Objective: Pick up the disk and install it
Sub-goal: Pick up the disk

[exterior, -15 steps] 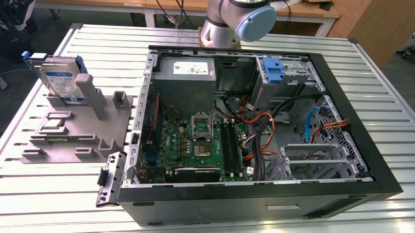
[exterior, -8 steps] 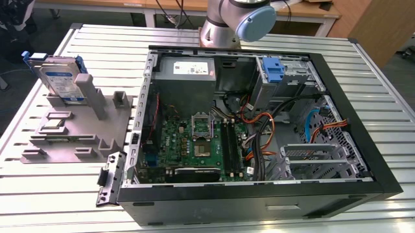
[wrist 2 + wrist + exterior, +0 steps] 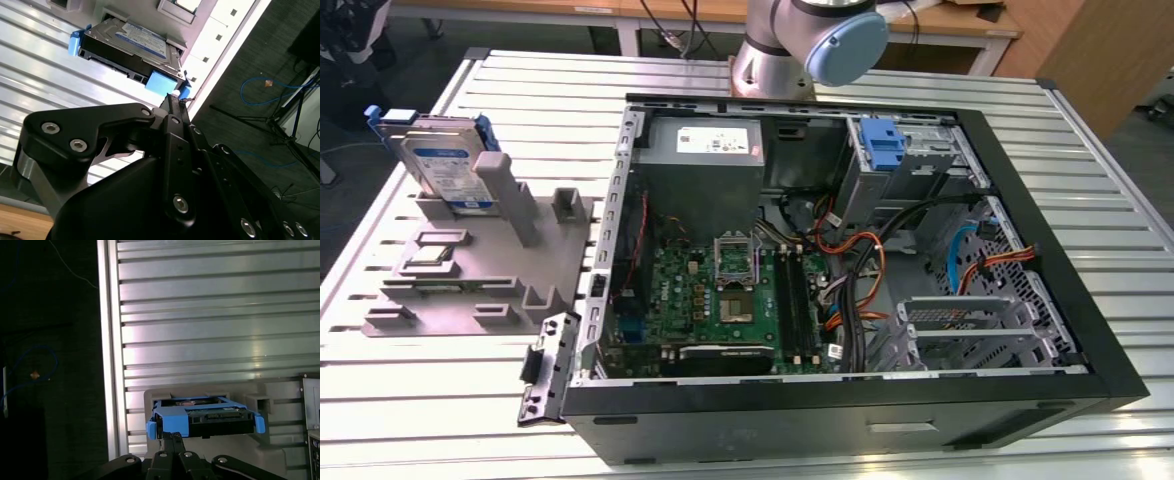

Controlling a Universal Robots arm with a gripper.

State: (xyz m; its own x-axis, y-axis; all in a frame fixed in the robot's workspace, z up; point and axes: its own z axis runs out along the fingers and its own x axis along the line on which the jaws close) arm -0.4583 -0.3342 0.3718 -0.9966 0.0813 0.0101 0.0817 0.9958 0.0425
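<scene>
At the exterior view's left, the hard drive point(image 3: 443, 165) is stood on edge in a grey holder point(image 3: 494, 262) (blue rails fitted), beside the open computer case point(image 3: 854, 395). In the first wrist view, the gripper point(image 3: 172, 436) is seen with fingers pressed together, just beside the drive's blue rail.

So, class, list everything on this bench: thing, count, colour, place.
flat silver-grey disk with blue rails: one, upright on stand, exterior view's left
grey plastic stand: one, beside case
open black metal computer case: one, table centre
green circuit board: one, inside case
grey metal box, white sticker: one, inside case
blue plastic latch: one, inside case
ribbed silver metal table: one, beneath everything
grey robot arm: one, behind case
black gripper: one, shut, pointing toward disk
</scene>
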